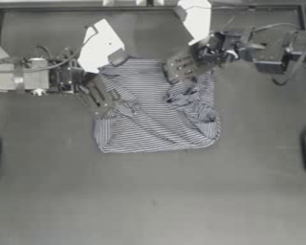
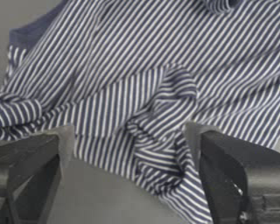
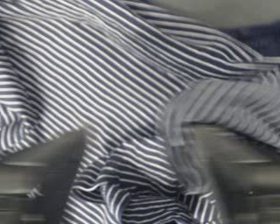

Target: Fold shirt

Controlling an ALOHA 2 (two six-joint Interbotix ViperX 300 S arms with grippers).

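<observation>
Counter [image 1: 149, 201]: dark, carrying every item listed.

Left tool [image 1: 99, 95]: at the shirt's left edge, reaching in from the left. Jaws stand apart in the left wrist view, one on each side of a bunched ridge of striped cloth; bare counter shows beneath them. Whether either jaw touches the cloth cannot be told.

Shirt [image 1: 157, 115]: navy-and-white striped, lying on the counter a little above its middle, between the two tools. Partly gathered into a rough block, lower edge fairly straight, upper part rumpled. Dark creases and folds run across the upper right area. Left wrist view shows a twisted ridge of cloth [image 2: 160, 127] rising off the flat layer, and a patch of solid navy at the far corner. Right wrist view shows striped cloth [image 3: 107, 87] filling most of the picture, heaped in folds, with a navy patch at the far side.

Right tool [image 1: 184, 67]: at the shirt's upper right corner, reaching in from the right. Its jaws are smeared in the right wrist view, with cloth bunched between and around them; apart or together cannot be told.
</observation>
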